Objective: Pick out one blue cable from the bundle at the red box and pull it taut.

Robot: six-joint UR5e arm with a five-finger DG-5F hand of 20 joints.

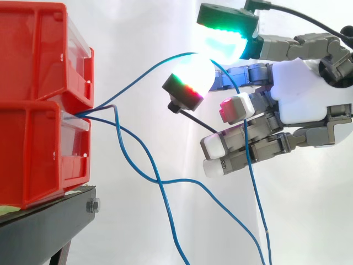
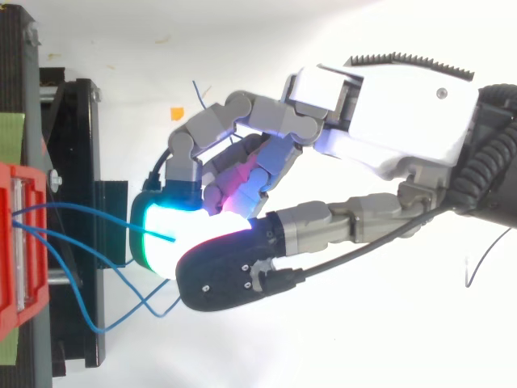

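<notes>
So the hand (image 1: 298, 94) had its two glowing fingertip pads (image 1: 223, 41) clamped together on one blue cable (image 1: 132, 81), with the rest of the fingers curled in underneath and holding nothing as far as I could tell. The picking-out part looked done to me: just that one strand ran between the pads, and its free tail dropped down past the palm. From the pinch it ran down and across to the stacked red bins (image 1: 38, 160), coming out right where the upper bin meets the lower one.

It wasn't taut yet though. That stretch had a clear upward bow instead of a straight line, so I'd say the hand needed to draw further away from the bins. The other blue cables (image 1: 158, 180) hung slack below, crossing each other and untouched. The bins sat on the black stand (image 1: 49, 221).
</notes>
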